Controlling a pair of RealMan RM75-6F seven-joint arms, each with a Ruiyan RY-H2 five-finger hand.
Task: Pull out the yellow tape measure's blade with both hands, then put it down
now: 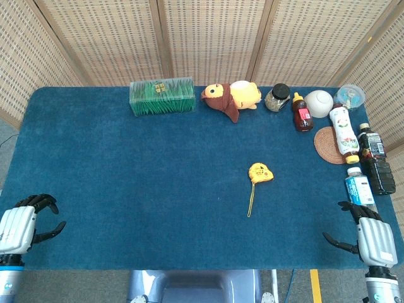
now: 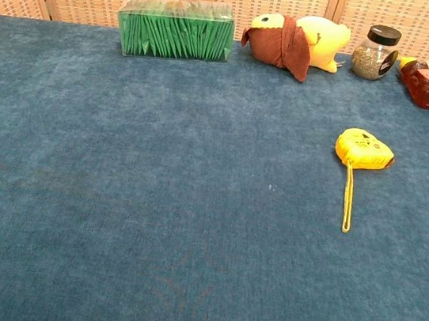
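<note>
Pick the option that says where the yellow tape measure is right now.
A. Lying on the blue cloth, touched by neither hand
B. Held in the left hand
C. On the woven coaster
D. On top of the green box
A: the yellow tape measure lies on the blue cloth with its strap trailing toward the robot, while the left hand and right hand sit empty at the near corners.

Tabletop [image 1: 126,189]: tape measure [image 1: 260,172] right of centre, its strap [image 1: 250,201] trailing toward the near edge. Back row, left to right: box [image 1: 162,96], plush toy [image 1: 230,98], jar [image 1: 277,97], bottle [image 1: 302,112], bowl [image 1: 319,103]. Right edge: coaster [image 1: 328,145], further bottles beside it. Left robot hand [image 1: 25,224] at near-left corner, right robot hand [image 1: 365,235] at near-right corner, both well apart from the tape measure
</note>
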